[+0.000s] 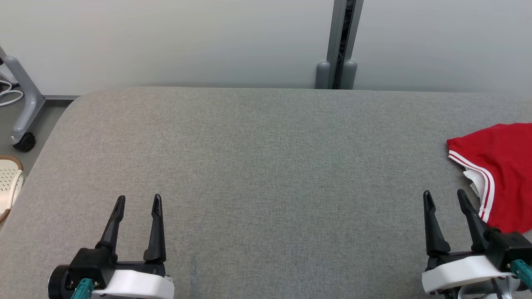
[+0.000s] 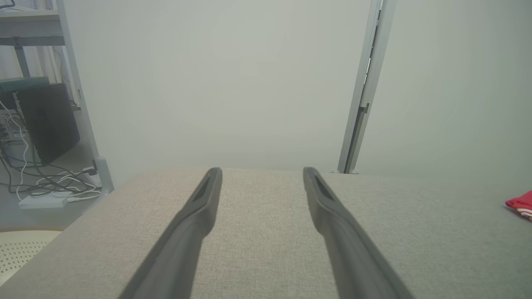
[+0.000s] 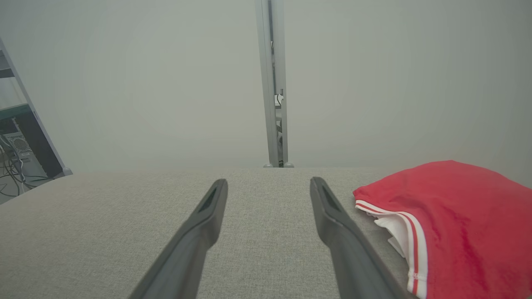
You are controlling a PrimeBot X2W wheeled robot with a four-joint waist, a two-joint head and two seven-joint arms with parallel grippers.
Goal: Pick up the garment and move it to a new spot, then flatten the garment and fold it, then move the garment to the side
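I see the red garment at the frame's right edge, just beside my right tool, spread empty like the left tool.

- The red garment with white striped trim lies on the grey fabric-covered table, at its right side.
- The right gripper is just left of the garment; the left gripper is well apart, at the front left.
- A grey metal post stands behind the table.
- A cream perforated basket sits left of the table.

No readable text, label, brand, number or sign anywhere, the red garment included.
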